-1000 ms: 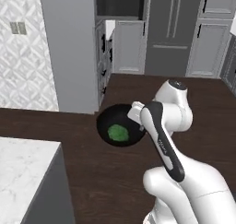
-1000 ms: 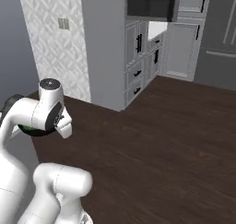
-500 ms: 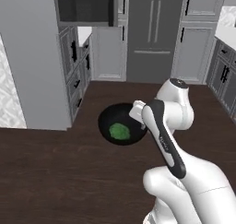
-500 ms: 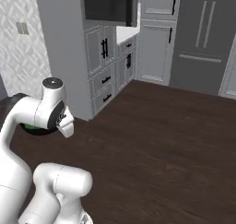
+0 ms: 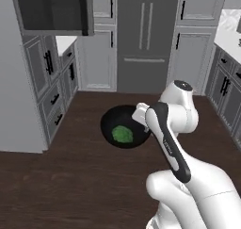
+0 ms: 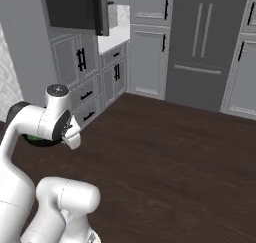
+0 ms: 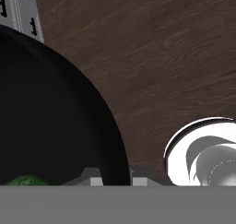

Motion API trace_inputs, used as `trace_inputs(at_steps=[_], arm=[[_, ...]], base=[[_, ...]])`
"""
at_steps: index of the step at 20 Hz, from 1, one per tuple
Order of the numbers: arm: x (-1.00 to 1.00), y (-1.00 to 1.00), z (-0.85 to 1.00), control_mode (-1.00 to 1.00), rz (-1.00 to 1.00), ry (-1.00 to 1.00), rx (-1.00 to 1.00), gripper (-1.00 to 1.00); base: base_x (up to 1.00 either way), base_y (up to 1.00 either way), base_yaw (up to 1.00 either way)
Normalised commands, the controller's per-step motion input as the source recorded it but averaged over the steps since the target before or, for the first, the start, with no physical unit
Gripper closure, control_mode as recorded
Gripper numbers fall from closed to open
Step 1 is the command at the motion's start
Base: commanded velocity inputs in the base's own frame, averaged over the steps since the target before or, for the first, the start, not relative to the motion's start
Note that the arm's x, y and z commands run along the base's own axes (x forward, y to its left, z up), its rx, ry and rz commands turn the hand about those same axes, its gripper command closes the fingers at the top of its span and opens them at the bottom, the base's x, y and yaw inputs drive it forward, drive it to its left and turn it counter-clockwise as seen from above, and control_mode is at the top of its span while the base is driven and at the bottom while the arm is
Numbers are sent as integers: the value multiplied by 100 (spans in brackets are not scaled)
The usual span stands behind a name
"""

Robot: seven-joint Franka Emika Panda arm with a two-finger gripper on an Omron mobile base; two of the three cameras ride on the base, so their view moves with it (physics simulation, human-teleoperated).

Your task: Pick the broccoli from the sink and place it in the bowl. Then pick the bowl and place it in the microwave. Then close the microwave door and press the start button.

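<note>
Bowl (image 5: 124,128) rides mid-frame in the left base view, broccoli (image 5: 122,134) inside, its rim pinched in the gripper (image 7: 114,174) at the bottom of the hand view. The microwave (image 5: 52,10) hangs upper left, door apparently open, well apart from the bowl.

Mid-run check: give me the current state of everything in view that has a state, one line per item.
bowl: held at its rim by the gripper, carried above the floor
broccoli: lying inside the bowl
gripper: shut on the bowl rim, one finger on each side
microwave: cavity open and dark
microwave door: swung open, seen face-on
refrigerator: doors closed
cabinet drawers: closed
</note>
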Motion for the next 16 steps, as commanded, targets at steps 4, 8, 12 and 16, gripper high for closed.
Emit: trace_inputs(at_steps=[4,8,12,16], arm=[[0,0,0,100,0,0,0,100],[0,0,0,100,0,0,0,100],[0,0,0,100,0,0,0,100],[0,0,0,100,0,0,0,100]], base=[[100,-98,0],[100,-86,0],[100,-68,4],[100,-30,16]])
